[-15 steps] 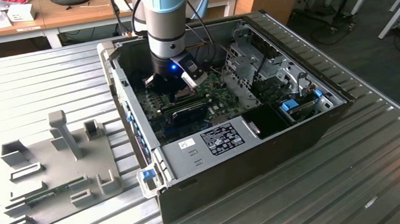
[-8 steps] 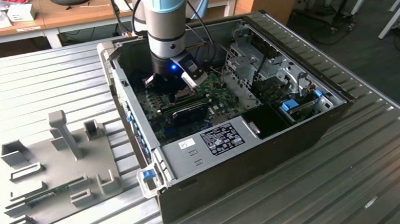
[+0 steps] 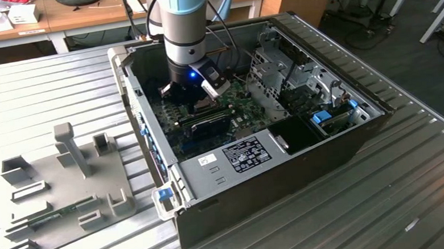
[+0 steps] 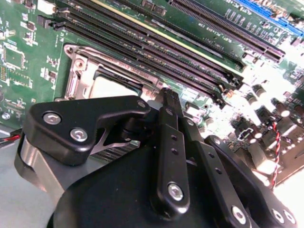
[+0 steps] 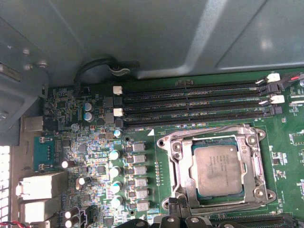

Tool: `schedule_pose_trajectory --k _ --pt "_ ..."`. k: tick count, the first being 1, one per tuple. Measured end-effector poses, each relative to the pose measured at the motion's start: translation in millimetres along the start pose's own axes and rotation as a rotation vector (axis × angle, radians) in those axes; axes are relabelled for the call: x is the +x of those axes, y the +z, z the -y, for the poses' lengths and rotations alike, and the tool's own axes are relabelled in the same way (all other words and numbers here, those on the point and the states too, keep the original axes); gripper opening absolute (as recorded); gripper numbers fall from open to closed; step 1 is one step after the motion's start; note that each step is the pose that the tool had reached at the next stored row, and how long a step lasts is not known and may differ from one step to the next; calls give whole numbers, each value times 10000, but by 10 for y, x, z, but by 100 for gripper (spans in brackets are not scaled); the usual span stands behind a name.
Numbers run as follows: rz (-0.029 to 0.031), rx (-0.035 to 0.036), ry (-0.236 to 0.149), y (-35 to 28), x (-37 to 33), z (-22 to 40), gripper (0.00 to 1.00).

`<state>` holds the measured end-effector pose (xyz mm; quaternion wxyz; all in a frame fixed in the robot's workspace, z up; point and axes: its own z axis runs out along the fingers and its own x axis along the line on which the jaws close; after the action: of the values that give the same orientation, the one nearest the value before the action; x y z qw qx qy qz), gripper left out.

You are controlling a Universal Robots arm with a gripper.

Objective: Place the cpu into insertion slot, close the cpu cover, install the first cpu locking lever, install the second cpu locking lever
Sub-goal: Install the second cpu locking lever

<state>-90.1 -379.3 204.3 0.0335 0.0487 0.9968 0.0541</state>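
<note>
while the arm reaches down into the open computer case (image 3: 283, 127) on the ribbed desk (image 3: 46, 105), the pincer (image 4: 164, 102) hangs just above the green board (image 5: 142, 137), its black fingers (image 4: 168, 142) seemingly drawn together on nothing, though i can't tell for sure. just beyond the fingertips the cpu (image 5: 216, 168) lies flat in the insertion slot (image 5: 178, 166), with the cpu cover (image 5: 259, 164) apparently down around it.

The tool (image 4: 164, 102) hides part of the cpu (image 4: 111, 88), perhaps half.
</note>
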Motion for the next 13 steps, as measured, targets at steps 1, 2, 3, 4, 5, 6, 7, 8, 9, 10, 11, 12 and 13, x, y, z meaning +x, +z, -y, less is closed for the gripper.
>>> schedule_pose_trajectory --k 1,2,3,4,5,6,7,8,9,10,11,12,13 --pt "0 0 0 0 0 0 10" --pt "0 0 0 0 0 0 10" --pt "0 0 0 0 0 0 10" --pt "0 0 0 0 0 0 10" --pt "0 0 0 1 0 0 10" --pt "0 0 0 1 0 0 10" --pt "0 -1 0 1 0 0 10" --pt "0 0 0 1 0 0 10" --pt "0 0 0 1 0 0 10" --pt "0 0 0 1 0 0 10" --pt "0 0 0 1 0 0 10" --pt "0 0 0 1 0 0 10" --pt "0 0 0 1 0 0 10"
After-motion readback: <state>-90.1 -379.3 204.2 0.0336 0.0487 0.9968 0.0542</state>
